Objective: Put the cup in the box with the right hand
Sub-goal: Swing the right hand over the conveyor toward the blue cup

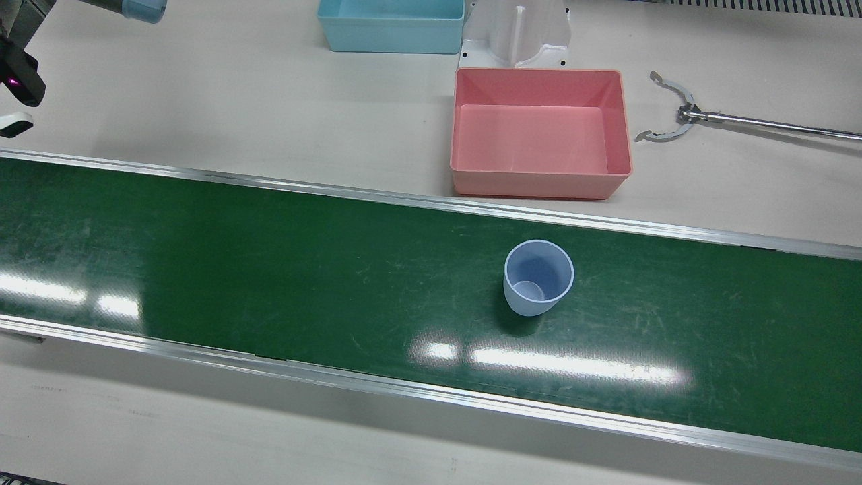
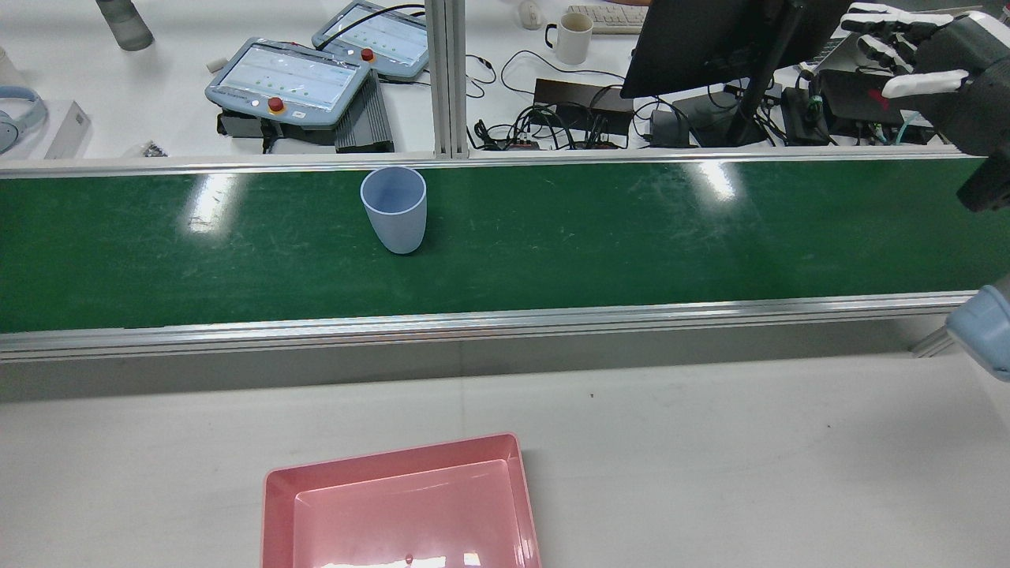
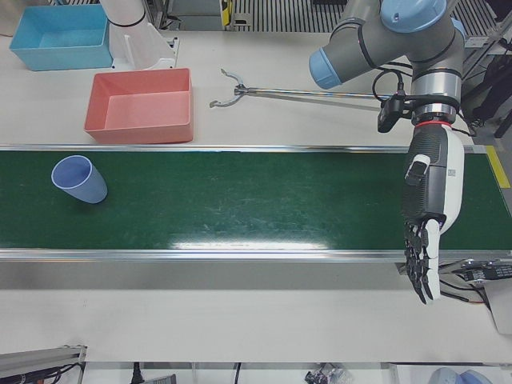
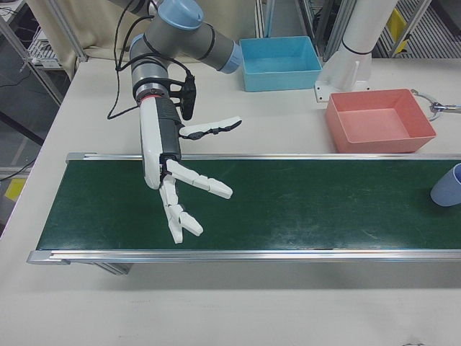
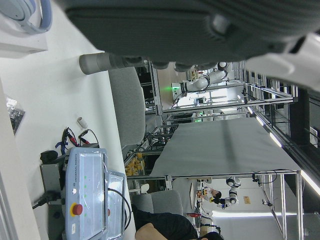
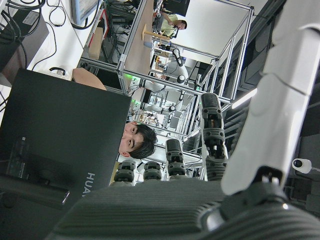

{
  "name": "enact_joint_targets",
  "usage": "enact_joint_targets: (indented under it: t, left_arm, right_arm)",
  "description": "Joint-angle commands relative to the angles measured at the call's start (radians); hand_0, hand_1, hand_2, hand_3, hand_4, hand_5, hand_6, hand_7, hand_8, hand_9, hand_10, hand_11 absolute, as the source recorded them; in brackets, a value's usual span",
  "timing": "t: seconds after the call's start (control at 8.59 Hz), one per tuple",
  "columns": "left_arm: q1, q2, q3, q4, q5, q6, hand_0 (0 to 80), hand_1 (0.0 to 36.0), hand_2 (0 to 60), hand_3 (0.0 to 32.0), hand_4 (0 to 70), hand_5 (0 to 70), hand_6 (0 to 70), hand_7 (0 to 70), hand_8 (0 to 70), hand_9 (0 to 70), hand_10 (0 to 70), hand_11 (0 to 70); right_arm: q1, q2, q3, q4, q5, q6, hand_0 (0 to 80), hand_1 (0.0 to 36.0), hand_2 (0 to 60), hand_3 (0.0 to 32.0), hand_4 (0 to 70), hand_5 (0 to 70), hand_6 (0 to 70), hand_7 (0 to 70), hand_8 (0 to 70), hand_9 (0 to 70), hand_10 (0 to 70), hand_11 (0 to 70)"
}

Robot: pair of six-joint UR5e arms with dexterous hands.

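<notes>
Cup (image 1: 538, 277) (pale blue, tapered) upright on belt (image 1: 269, 269).

A pale table (image 1: 236, 94) carries a green conveyor belt (image 1: 269, 269), pink box (image 1: 541, 133), blue bin (image 1: 390, 25) and reacher tool (image 1: 714, 118).

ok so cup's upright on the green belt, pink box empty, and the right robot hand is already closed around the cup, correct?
Not quite. In the right-front view the right robot hand is open, fingers spread, over the far end of the belt, well away from the cup. The cup is upright and the pink box empty.
</notes>
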Motion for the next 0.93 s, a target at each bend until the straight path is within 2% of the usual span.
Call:
enact_joint_targets:
  t: [0.0,0.23,0.47,0.58,0.7,0.81]
  left_arm:
    - [0.0,0.0,0.001,0.0,0.0,-0.002,0.0,0.0,0.0,0.0,0.0,0.0,0.0,0.0,0.0,0.0,0.0,0.0]
    - [0.002,0.0,0.001,0.0,0.0,0.0,0.0,0.0,0.0,0.0,0.0,0.0,0.0,0.0,0.0,0.0,0.0,0.0]
    - [0.002,0.0,0.001,0.0,0.0,-0.002,0.0,0.0,0.0,0.0,0.0,0.0,0.0,0.0,0.0,0.0,0.0,0.0]
    - [0.002,0.0,0.001,0.0,0.0,0.0,0.0,0.0,0.0,0.0,0.0,0.0,0.0,0.0,0.0,0.0,0.0,0.0]
    - [0.002,0.0,0.001,0.0,0.0,-0.002,0.0,0.0,0.0,0.0,0.0,0.0,0.0,0.0,0.0,0.0,0.0,0.0]
    - [0.0,0.0,0.001,0.0,0.0,-0.002,0.0,0.0,0.0,0.0,0.0,0.0,0.0,0.0,0.0,0.0,0.0,0.0]
  right_arm:
    - [-0.025,-0.016,-0.026,0.006,0.005,-0.001,53.7,11.9,0.0,1.2,26.8,5.4,5.1,22.6,2.7,7.6,4.9,8.7]
    - [-0.039,-0.006,-0.031,0.05,0.017,-0.044,53.5,12.2,0.0,0.4,25.5,5.4,4.7,19.6,2.2,6.4,4.8,8.7]
    - [-0.138,0.029,-0.028,0.057,0.124,-0.091,53.2,11.9,0.0,0.0,22.2,5.5,3.4,11.0,2.2,4.6,4.6,8.4]
    - [-0.178,0.032,-0.02,0.054,0.162,-0.11,53.3,12.1,0.0,1.2,24.1,5.4,3.4,12.8,2.3,5.2,4.3,8.0]
    - [-0.188,0.029,-0.012,0.052,0.175,-0.11,52.8,12.5,0.0,5.0,23.9,5.3,3.3,14.2,2.6,6.0,3.8,7.2]
    - [-0.185,0.02,0.001,0.037,0.175,-0.105,52.6,12.9,0.0,10.4,20.3,5.4,2.3,11.8,2.2,4.6,3.1,6.2]
